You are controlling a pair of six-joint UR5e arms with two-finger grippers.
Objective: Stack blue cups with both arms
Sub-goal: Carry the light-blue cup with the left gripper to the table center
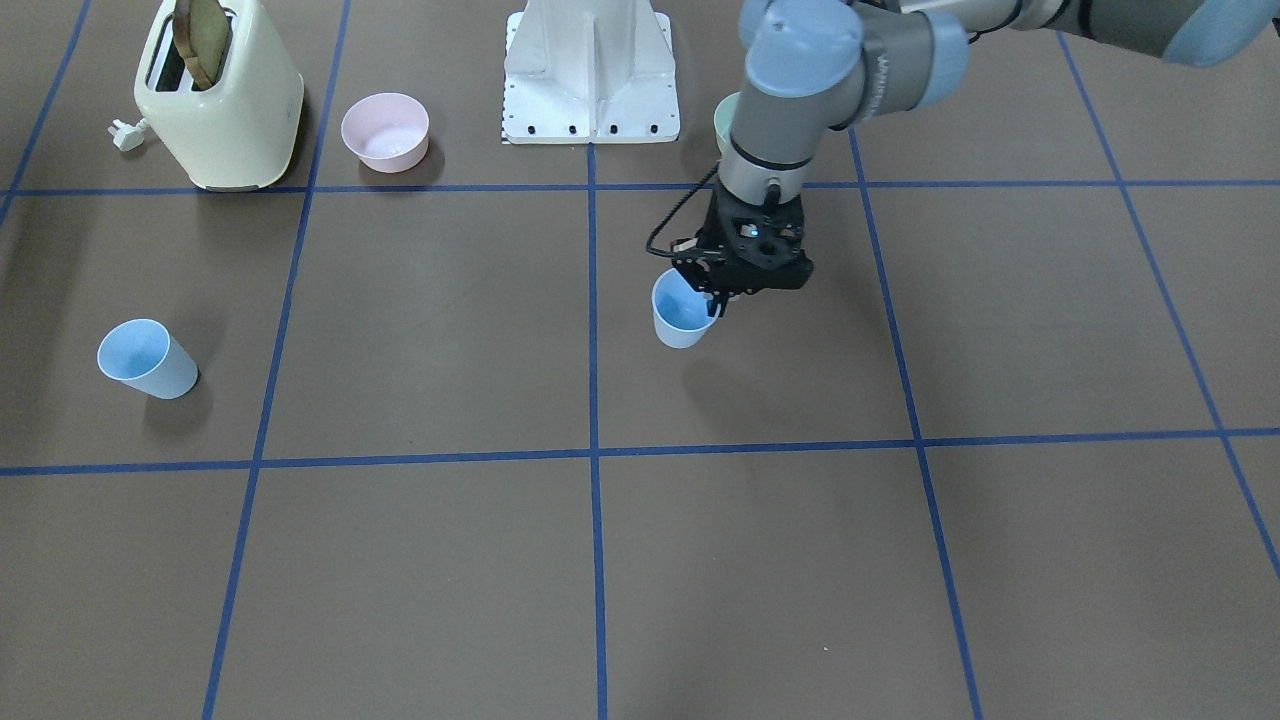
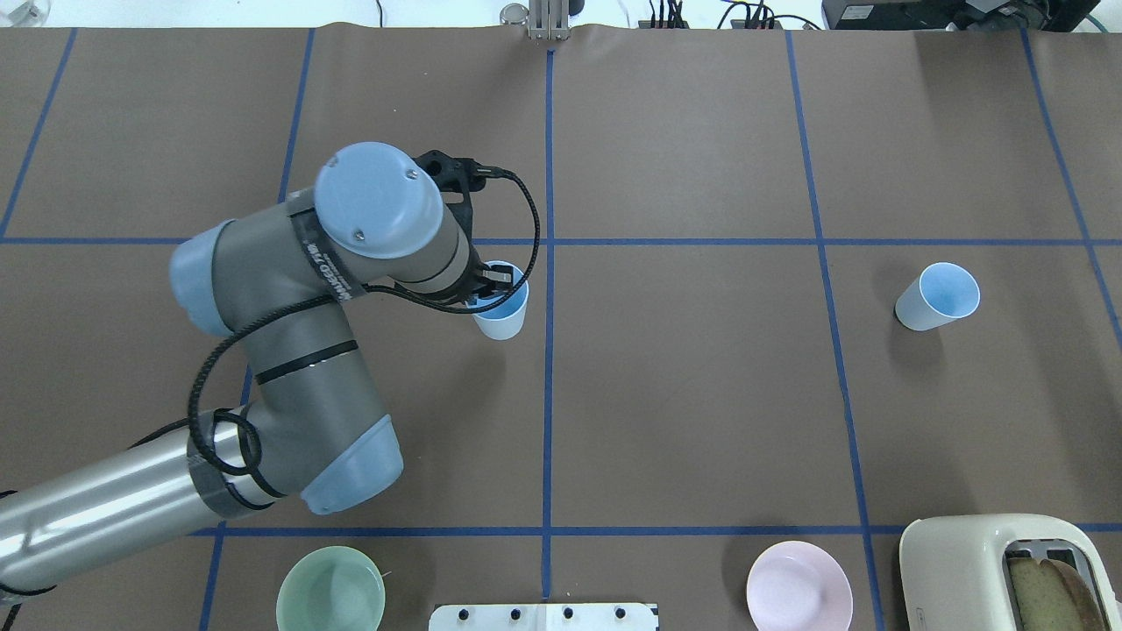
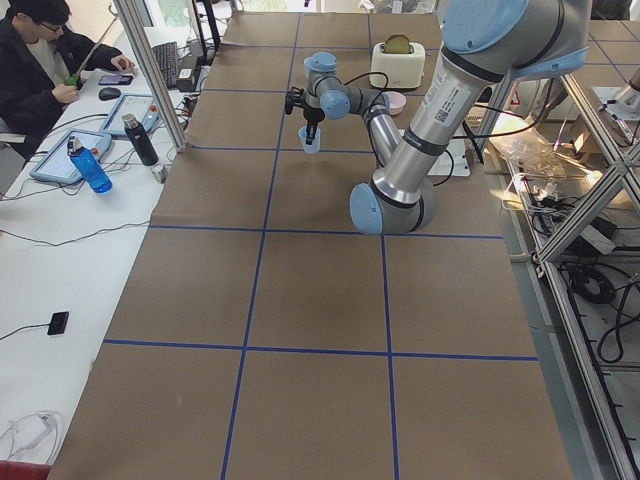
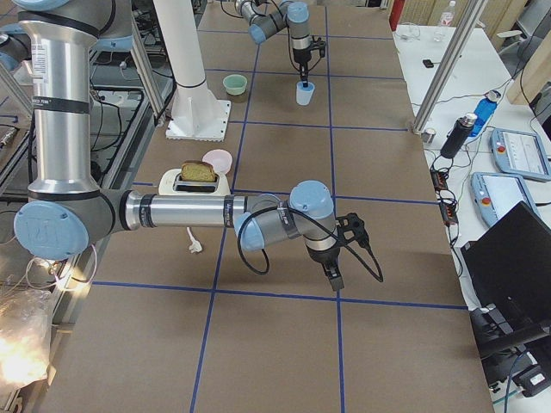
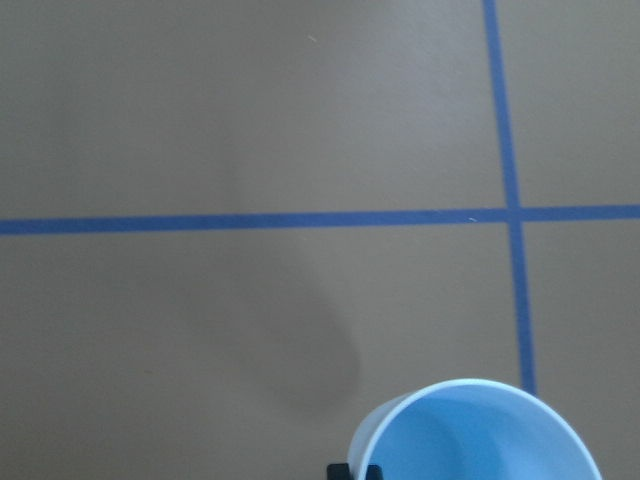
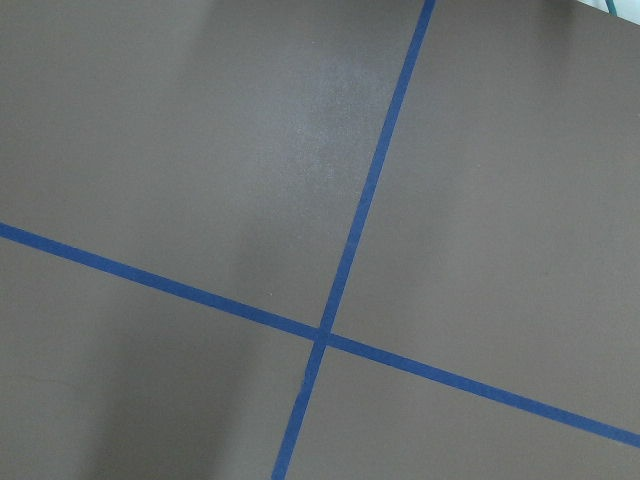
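My left gripper (image 1: 716, 298) is shut on the rim of one blue cup (image 1: 683, 314), one finger inside it and one outside. It holds the cup upright, apparently a little above the table near the middle. The gripper (image 2: 491, 286) and cup (image 2: 502, 308) also show in the overhead view, and the cup's rim (image 5: 480, 435) in the left wrist view. The second blue cup (image 1: 147, 359) stands alone on the table far to the robot's right (image 2: 936, 296). My right gripper (image 4: 332, 277) shows only in the exterior right view, well above bare table. I cannot tell whether it is open or shut.
A cream toaster (image 1: 220, 95) with bread, a pink bowl (image 1: 385, 131) and a mint-green bowl (image 2: 330, 589) stand along the robot's side of the table by the white pedestal (image 1: 592, 70). A person (image 3: 40, 60) sits at a side desk.
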